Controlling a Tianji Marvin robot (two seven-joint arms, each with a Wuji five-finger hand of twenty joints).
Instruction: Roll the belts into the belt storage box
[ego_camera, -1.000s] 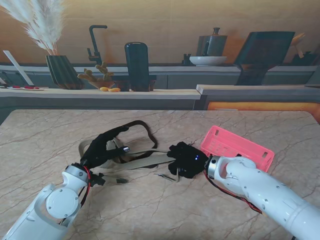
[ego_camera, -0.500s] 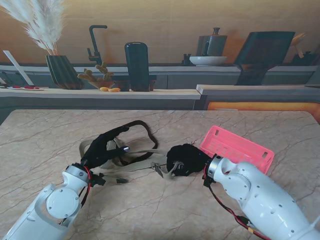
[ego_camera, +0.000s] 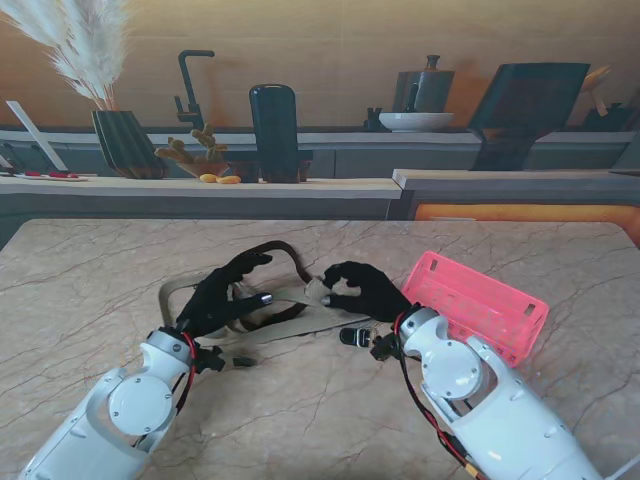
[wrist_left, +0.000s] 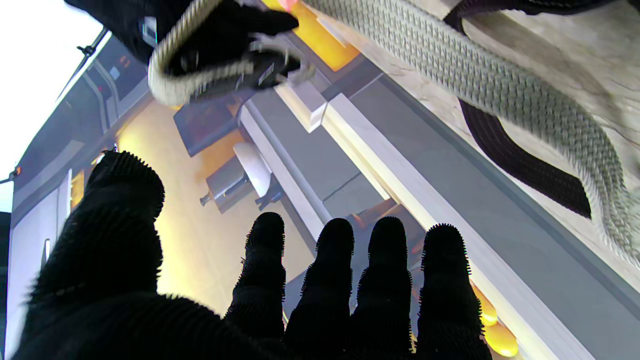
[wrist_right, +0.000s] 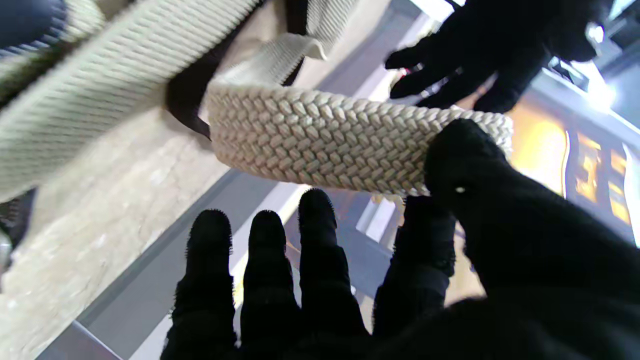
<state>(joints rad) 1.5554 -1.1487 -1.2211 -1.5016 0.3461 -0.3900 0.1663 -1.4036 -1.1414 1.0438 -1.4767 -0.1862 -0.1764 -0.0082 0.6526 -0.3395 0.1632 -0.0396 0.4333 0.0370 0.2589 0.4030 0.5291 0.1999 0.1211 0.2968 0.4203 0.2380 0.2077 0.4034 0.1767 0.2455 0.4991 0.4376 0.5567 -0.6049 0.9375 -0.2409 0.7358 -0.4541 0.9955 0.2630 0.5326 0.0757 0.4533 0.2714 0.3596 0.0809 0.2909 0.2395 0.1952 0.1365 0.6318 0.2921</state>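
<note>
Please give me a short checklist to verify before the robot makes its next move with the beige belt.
1. Right hand holds the beige belt: ok, pinched between thumb and forefinger.
2. Left hand holds a belt: not ok, its fingers are spread and hold nothing.
3. Pink box within reach: ok, it lies just right of the right hand.
4. Box ready to receive: cannot tell, its inside is not clearly shown.
5. Beige belt free of the black belt: not ok, they cross.
6. Roll started: cannot tell, only one bent end shows.
</note>
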